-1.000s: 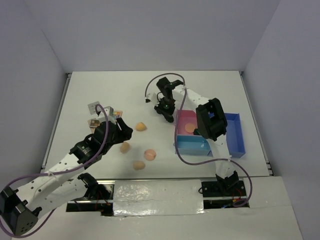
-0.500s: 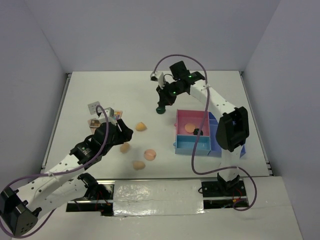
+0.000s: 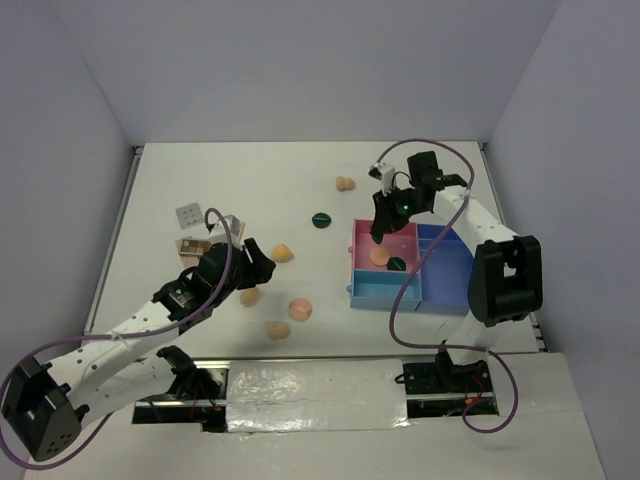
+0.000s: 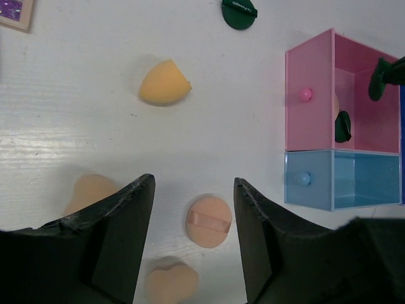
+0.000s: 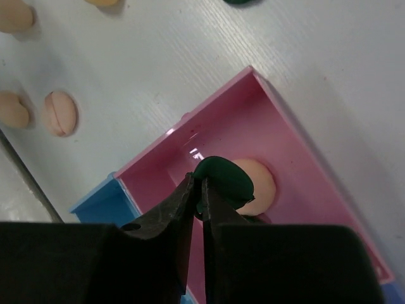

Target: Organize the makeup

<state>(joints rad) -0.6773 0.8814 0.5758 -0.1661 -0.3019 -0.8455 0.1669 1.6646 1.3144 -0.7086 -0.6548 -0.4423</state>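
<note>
Makeup [image 3: 283,253] was seen spread over the counter [image 3: 250,170]: peach sponges [image 3: 250,295] and a round peach pad [image 3: 300,309] toward the near edge, palettes [image 3: 192,245] toward the left edge, and a dark green disc [image 3: 320,220] near the middle. The left end effector [image 4: 193,183] was held spread and empty above the counter, to the left of that pad. The right end effector [image 5: 197,180], its fingers almost pressed together, was poised in the pink compartment [image 5: 221,126] of the tray [image 3: 470,295] by the right edge, with a second green disc [image 5: 224,180] at its tips over a second pad [image 5: 262,187]; whether that disc was pinched could not be told.
</note>
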